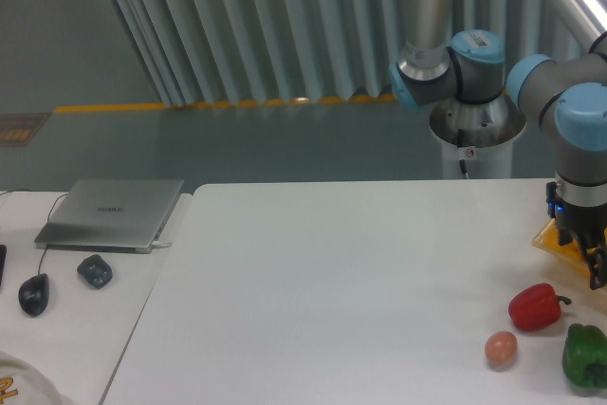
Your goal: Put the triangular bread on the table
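At the 3 o'clock edge of the white surface [332, 291], the triangular bread [550, 237] is seen as a golden wedge, mostly hidden behind the gripper [590, 255]. Whether the fingers are pinching it or spread cannot be told. A red bell pepper [536, 306], an egg [501, 348] and a green pepper [584, 356] are grouped toward 4 o'clock. A laptop [112, 212] and mouse [34, 293] are found at 9 o'clock.

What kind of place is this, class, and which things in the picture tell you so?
Probably a robotics lab or test room: a robot arm works over a white table of food props, beside a desk with a closed laptop and mouse.
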Robot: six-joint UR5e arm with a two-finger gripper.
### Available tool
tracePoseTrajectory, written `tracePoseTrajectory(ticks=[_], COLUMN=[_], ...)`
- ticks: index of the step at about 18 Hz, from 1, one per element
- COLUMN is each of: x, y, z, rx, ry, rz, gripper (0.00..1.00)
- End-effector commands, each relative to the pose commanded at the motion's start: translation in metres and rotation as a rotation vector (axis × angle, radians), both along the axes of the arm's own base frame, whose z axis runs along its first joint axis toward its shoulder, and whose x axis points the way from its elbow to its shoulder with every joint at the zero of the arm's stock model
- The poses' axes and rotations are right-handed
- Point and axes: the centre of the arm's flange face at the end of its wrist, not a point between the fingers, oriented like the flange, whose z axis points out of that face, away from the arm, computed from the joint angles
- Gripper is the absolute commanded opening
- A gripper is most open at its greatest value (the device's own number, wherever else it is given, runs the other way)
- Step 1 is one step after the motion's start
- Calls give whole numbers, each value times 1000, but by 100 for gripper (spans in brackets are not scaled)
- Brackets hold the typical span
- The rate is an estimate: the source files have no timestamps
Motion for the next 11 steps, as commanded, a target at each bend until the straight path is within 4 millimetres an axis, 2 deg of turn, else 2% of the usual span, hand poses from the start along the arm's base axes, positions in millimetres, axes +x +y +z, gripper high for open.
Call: tracePoseTrajectory(ticks=[3, 7, 9, 11], x=[-2, -11, -23, -29], y=[-1, -15, -33, -41], z=[2, -5, 2, 6], rx=[1, -18, -14, -10], ry=[3, -1, 1, 6], rz=[5, 19, 52, 68], gripper=[100, 100, 100, 100])
